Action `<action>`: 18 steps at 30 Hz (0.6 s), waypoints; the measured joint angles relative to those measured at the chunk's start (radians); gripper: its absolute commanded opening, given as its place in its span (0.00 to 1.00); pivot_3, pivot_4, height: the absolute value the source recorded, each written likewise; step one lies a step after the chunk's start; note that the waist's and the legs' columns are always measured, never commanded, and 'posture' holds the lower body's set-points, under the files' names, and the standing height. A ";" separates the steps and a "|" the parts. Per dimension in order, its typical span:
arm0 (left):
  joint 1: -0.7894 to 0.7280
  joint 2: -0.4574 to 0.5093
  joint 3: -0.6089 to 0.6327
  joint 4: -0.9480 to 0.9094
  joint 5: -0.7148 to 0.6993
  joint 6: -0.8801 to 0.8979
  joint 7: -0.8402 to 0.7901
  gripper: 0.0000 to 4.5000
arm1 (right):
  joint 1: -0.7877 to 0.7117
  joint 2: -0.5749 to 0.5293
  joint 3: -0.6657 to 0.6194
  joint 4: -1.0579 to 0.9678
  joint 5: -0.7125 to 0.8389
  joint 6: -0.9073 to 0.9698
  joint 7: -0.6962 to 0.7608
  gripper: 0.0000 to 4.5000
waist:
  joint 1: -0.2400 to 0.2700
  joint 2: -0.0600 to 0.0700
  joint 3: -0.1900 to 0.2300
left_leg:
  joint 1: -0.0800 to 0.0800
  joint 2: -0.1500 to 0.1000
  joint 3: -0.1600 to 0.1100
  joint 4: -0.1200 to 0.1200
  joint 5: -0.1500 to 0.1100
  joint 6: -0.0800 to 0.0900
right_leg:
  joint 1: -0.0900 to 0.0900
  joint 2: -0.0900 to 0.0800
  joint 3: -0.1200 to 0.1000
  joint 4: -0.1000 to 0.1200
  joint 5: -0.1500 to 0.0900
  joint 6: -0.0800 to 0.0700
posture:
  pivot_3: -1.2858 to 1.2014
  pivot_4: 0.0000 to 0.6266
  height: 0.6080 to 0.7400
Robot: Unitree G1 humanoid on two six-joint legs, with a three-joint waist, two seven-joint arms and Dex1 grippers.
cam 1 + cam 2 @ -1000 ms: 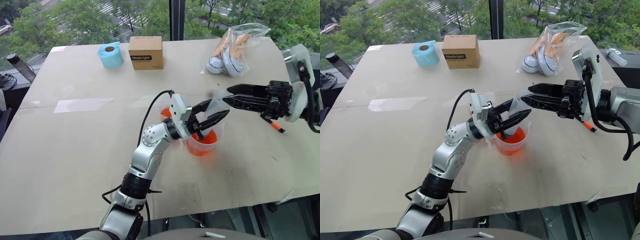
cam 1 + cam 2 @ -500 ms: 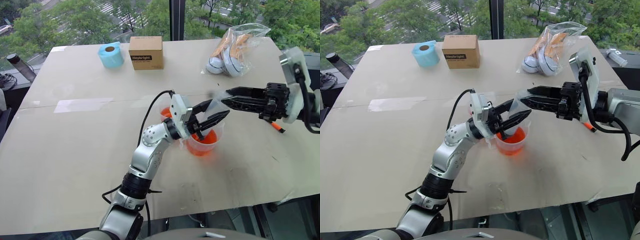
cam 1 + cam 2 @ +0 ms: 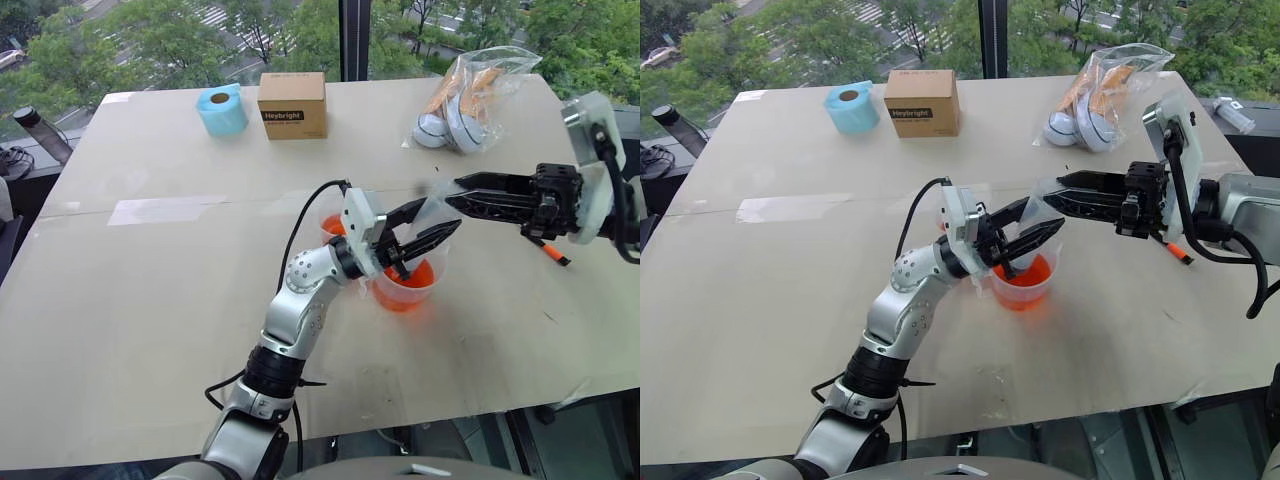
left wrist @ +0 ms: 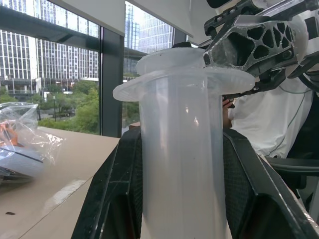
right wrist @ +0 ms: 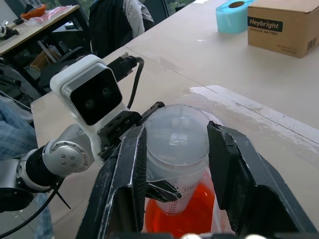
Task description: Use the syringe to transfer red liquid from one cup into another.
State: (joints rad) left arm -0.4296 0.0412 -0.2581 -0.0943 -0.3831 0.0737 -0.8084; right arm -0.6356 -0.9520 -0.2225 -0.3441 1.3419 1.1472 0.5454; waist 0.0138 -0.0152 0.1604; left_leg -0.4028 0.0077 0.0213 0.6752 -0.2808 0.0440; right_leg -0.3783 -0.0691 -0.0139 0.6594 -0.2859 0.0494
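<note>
Left gripper point(image 3: 418, 238) clamped around the clear barrel of the syringe point(image 4: 182, 149), held upright over the wider cup point(image 3: 405, 285) near the middle of the table point(image 3: 150, 300), somewhat toward its right edge. Nozzle end hidden inside the cup; red liquid point(image 3: 404, 281) filling the lower part of that cup. Second cup point(image 3: 331, 224), also holding red liquid, just behind the left wrist, partly hidden.

Right gripper point(image 3: 452, 198) reaching in level from the right edge, its two black fingers point(image 5: 124, 184) set on either side of the syringe's plunger top, at or close to it; contact with the plunger cannot be told.

Toward the far edge: blue tape roll point(image 3: 221, 109), brown cardboard box point(image 3: 292, 104), and, nearer the far right corner, clear plastic bag point(image 3: 470, 95). Orange-tipped tool point(image 3: 555, 254) lying by the right edge, under the right forearm.
</note>
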 measured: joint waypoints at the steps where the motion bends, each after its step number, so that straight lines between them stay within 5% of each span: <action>1: 0.000 -0.001 0.000 0.000 0.000 0.000 0.000 0.31 | -0.003 -0.003 0.000 0.004 0.000 0.002 0.004 0.29 | 0.000 0.000 0.000 | 0.000 0.000 0.000 0.000 0.000 0.000 | 0.000 0.000 0.000 0.000 0.000 0.000 | 0.52 0.24 1.00; 18: 0.000 0.010 0.008 0.003 -0.001 0.007 0.003 0.31 | -0.040 -0.003 0.000 0.048 0.006 0.004 0.008 0.29 | 0.000 0.000 0.000 | 0.000 0.000 0.000 0.000 0.000 0.000 | 0.000 0.000 0.000 0.000 0.000 0.000 | 0.52 0.24 1.00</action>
State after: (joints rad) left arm -0.4292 0.0509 -0.2503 -0.0913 -0.3837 0.0812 -0.8059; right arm -0.6754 -0.9553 -0.2227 -0.2957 1.3479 1.1516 0.5532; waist 0.0139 -0.0152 0.1604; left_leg -0.4027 0.0077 0.0213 0.6753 -0.2809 0.0442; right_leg -0.3783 -0.0692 -0.0140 0.6596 -0.2859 0.0494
